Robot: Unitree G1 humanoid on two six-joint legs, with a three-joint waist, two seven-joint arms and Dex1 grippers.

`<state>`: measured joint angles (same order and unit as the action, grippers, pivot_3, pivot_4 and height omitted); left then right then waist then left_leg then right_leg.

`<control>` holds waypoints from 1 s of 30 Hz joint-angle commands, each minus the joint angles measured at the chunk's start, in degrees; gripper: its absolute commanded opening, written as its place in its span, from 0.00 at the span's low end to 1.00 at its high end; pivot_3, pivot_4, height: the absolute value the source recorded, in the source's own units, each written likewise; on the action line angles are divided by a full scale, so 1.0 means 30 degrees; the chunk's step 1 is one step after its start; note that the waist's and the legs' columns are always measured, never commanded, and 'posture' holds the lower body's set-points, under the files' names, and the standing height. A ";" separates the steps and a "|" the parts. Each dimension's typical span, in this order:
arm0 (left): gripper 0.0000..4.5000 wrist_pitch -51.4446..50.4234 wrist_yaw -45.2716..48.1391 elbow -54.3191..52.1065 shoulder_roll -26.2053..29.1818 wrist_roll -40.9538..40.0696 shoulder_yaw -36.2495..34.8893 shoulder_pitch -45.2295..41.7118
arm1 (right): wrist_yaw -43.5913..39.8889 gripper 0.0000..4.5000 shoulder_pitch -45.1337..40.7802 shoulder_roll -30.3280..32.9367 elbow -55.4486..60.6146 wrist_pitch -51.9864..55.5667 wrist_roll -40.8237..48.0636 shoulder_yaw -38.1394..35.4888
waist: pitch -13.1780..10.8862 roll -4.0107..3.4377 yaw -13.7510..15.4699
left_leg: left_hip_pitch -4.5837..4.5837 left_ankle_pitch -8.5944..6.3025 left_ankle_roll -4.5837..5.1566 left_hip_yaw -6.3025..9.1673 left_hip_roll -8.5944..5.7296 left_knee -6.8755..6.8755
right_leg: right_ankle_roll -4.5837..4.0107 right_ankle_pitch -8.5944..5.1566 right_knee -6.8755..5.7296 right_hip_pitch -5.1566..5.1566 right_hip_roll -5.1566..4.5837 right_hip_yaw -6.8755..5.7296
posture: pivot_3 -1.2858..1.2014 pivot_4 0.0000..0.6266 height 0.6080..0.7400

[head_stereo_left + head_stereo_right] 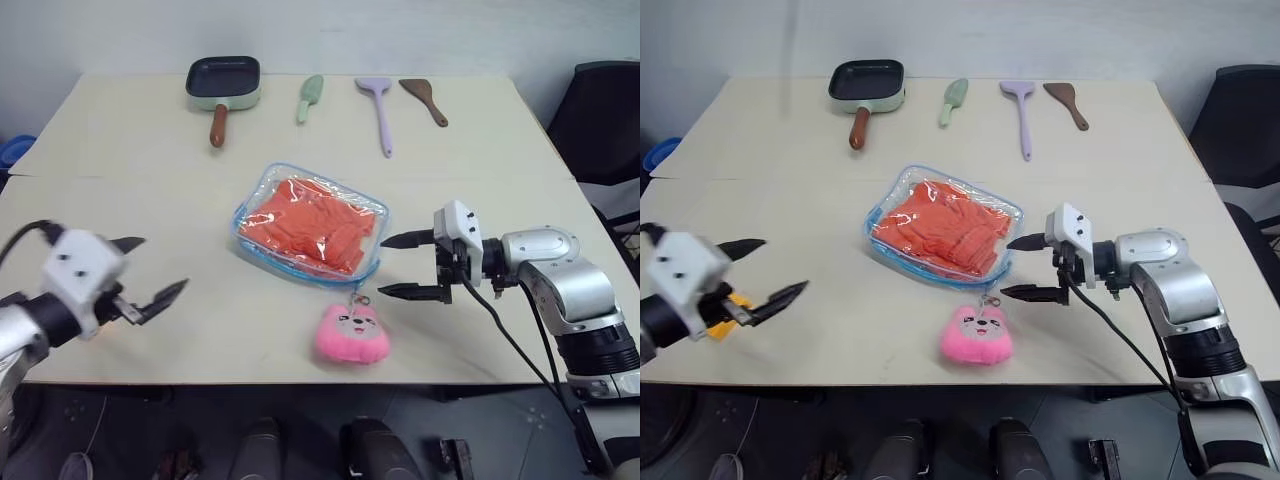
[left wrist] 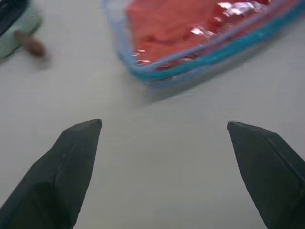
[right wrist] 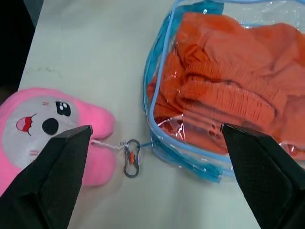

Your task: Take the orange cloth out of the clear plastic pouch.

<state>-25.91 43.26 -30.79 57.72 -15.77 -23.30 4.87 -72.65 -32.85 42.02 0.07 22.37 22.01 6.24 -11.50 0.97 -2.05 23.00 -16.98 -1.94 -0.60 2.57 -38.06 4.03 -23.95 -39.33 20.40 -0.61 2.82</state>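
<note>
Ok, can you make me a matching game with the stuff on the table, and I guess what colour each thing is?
Things:
1. cloth inside the clear pouch
2. plush charm
3. long spatula
4. frying pan

Colours:
A. pink
B. pale green outside, dark inside
C. orange
D. lilac

Pairs: 1-C, 2-A, 3-D, 4-B

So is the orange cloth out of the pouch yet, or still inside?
Still inside. The orange cloth lies bunched inside the clear plastic pouch, whose blue edging surrounds it; both open hands are clear of it.
</note>
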 commanded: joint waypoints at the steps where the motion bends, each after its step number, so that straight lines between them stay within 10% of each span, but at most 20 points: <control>1: 0.99 0.3768 0.1120 0.2898 0.1233 0.2342 0.2303 -0.2062 | 0.0212 1.00 0.0173 0.0278 0.0894 -0.0331 0.0146 -0.0716 | -0.0011 -0.0020 -0.0051 | 0.0000 0.0005 0.0004 -0.0014 -0.0002 0.0012 | -0.0001 0.0000 -0.0002 0.0017 -0.0002 0.0010 | 0.52 0.24 1.00; 13: 0.99 1.6866 0.1086 1.8070 -0.1046 0.9337 1.0482 -1.4490 | 0.1828 1.00 0.2736 0.0828 0.3953 0.0818 0.0930 -0.2261 | -0.0017 -0.0023 0.0052 | 0.0057 0.0041 -0.0016 -0.0147 0.0015 -0.0040 | -0.0002 0.0003 -0.0066 0.0128 0.0011 0.0093 | 0.52 0.24 1.00; 27: 0.99 2.1887 0.0372 2.5863 -0.3794 1.1983 1.3108 -1.9242 | 0.2997 1.00 0.3627 0.0855 0.5068 0.1596 0.1503 -0.2895 | -0.0017 -0.0015 0.0096 | 0.0057 0.0126 -0.0024 -0.0219 0.0026 -0.0092 | 0.0043 0.0035 -0.0218 0.0206 0.0024 0.0152 | 0.52 0.24 1.00; 30: 0.86 2.2446 -0.0091 2.7318 -0.4208 1.2502 1.3448 -2.0022 | 0.3089 1.00 0.3696 0.0916 0.5301 0.1733 0.1644 -0.2913 | -0.0017 -0.0015 0.0059 | 0.0057 0.0138 -0.0005 -0.0231 0.0022 -0.0101 | 0.0073 0.0073 -0.0217 0.0208 0.0024 0.0171 | 0.52 0.24 1.00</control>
<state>40.14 44.27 49.96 44.76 20.93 17.09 -53.83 -63.62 -21.64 44.12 13.52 27.61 25.54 -0.57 -11.55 0.93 -1.87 23.17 -16.52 -2.00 -1.32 2.63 -38.37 4.26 -23.72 -39.98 21.04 -0.54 3.37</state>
